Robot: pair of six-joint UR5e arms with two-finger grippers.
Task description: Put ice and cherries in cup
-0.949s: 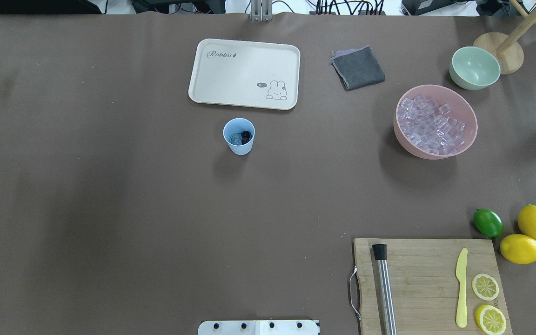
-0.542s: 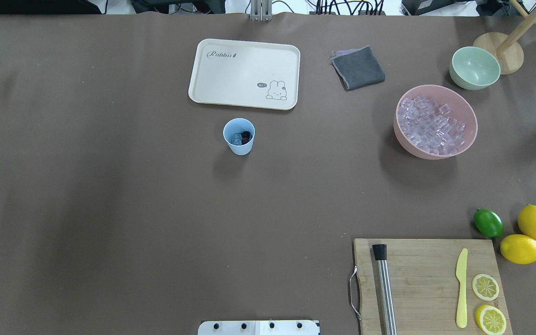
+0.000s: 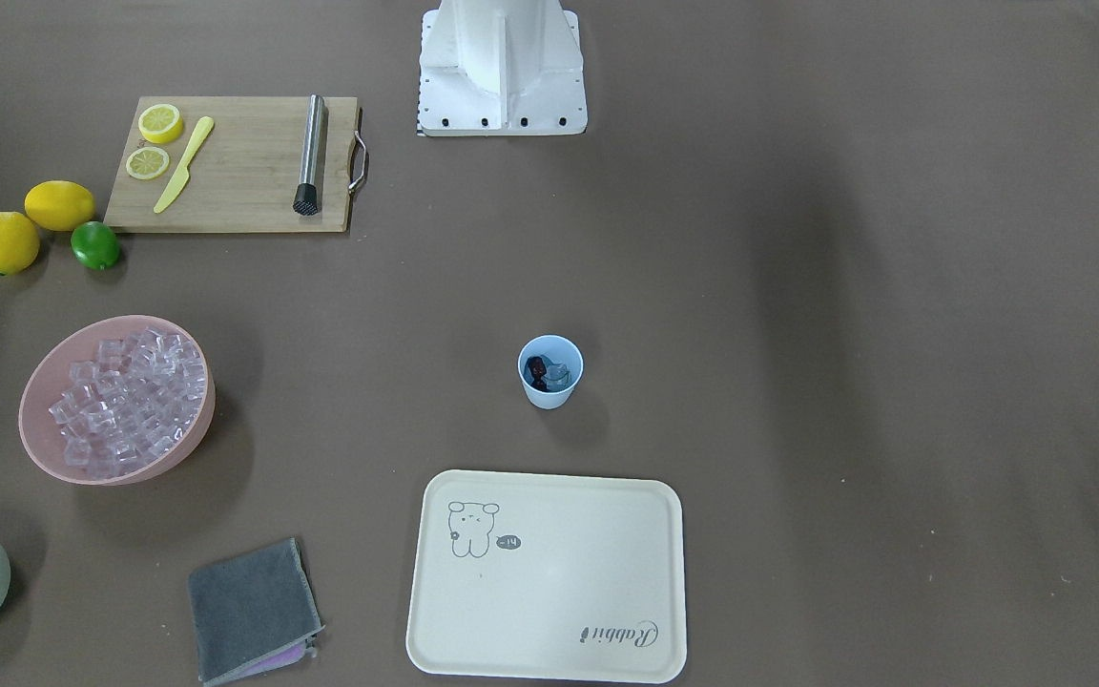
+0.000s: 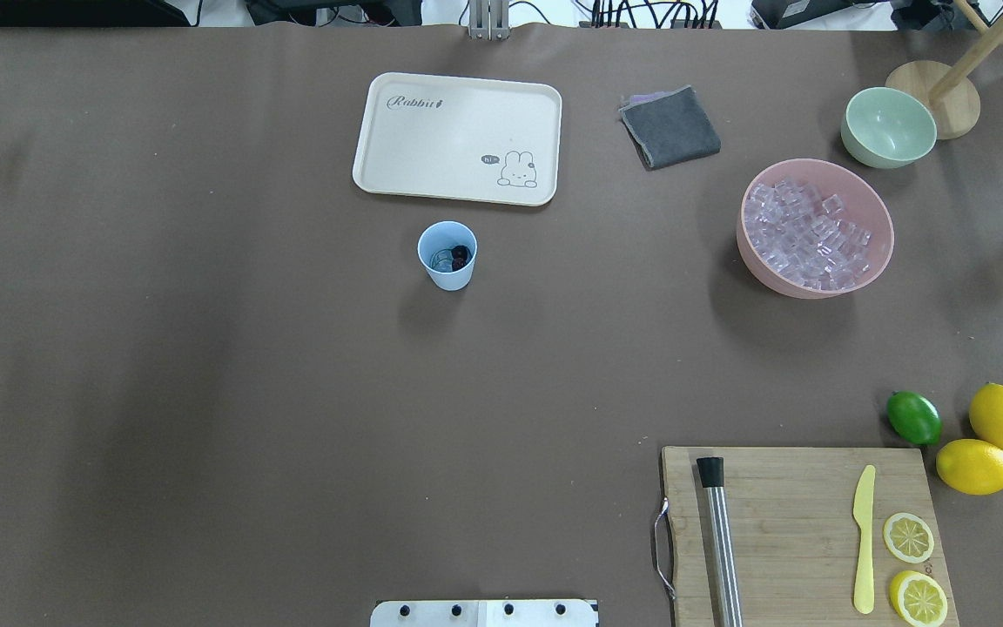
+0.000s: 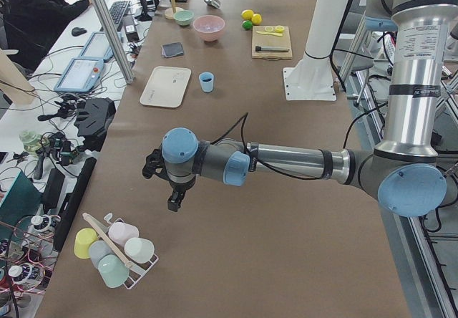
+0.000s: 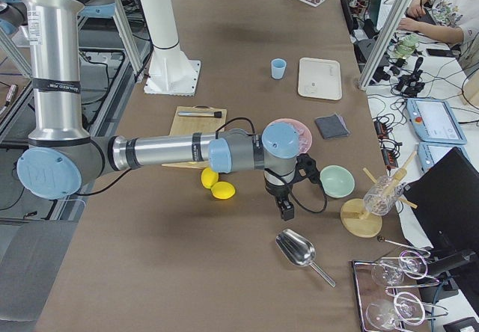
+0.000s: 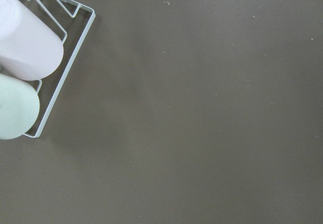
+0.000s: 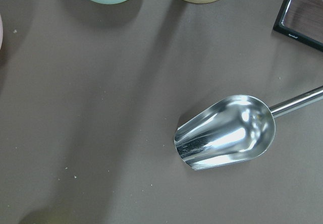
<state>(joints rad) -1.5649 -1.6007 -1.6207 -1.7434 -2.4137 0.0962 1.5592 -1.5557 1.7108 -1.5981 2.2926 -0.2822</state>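
The light blue cup [image 4: 447, 255] stands near the table's middle, just in front of the cream tray; it also shows in the front view [image 3: 549, 372]. Inside it lie the dark cherries [image 4: 461, 254] and some clear ice [image 4: 443, 259]. Many more ice cubes [image 4: 806, 233] fill the pink bowl [image 4: 802, 292] at the right. My left gripper [image 5: 175, 200] hangs over bare table at the far left end, and my right gripper [image 6: 287, 211] hangs at the far right end near the scoop. Both show only in the side views, so I cannot tell their state.
A cream tray [image 4: 458, 138], a grey cloth [image 4: 669, 126] and a pale green bowl [image 4: 888, 127] sit at the back. A cutting board [image 4: 802, 522] with muddler, knife and lemon slices, a lime [image 4: 913, 417] and two lemons are front right. A metal scoop [image 8: 227, 131] lies under the right wrist; a cup rack [image 7: 30, 57] is under the left.
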